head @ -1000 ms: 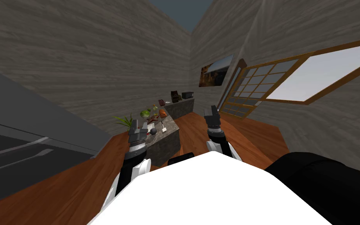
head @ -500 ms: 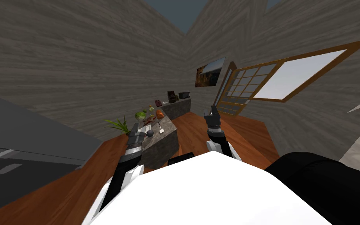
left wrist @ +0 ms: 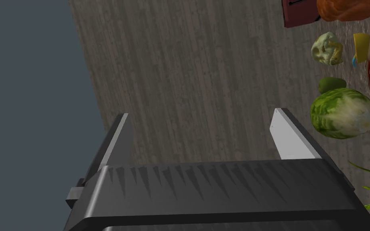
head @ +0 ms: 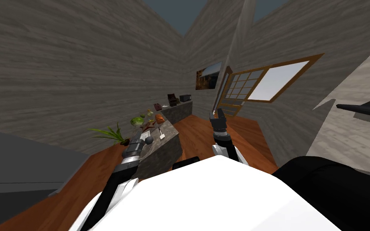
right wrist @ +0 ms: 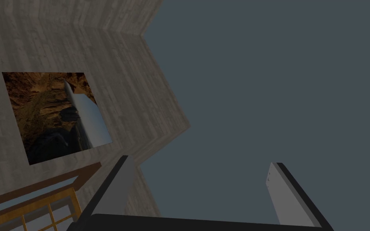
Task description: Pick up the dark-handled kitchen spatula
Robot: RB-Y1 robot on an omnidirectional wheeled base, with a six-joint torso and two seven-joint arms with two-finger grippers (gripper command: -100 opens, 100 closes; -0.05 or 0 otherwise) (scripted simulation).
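Observation:
The spatula (head: 161,133) is a thin dark handle with a small pale blade, lying on the stone-topped counter (head: 168,141) ahead of me on the left. My left gripper (head: 141,138) hovers at the counter's near left end, beside a dark ball (head: 149,140) and short of the spatula. In the left wrist view the left gripper (left wrist: 199,128) is open with nothing between its fingers, facing the grey wall. My right gripper (head: 219,116) is raised over the wooden floor to the right of the counter. Seen from the right wrist, the right gripper (right wrist: 198,180) is also open and empty.
The counter also carries a green cabbage (left wrist: 342,113), a pale skull-like object (left wrist: 326,49), an orange item (head: 160,118), a dark red box (left wrist: 300,14) and dark appliances (head: 185,97) at its far end. A potted plant (head: 110,134) stands left of it, a dark cabinet (head: 15,160) nearer left.
My view has swung to the right: the counter, plant, picture and window have slid left, the dark cabinet has shrunk, and a wall edge with a dark ledge has come in at the right.

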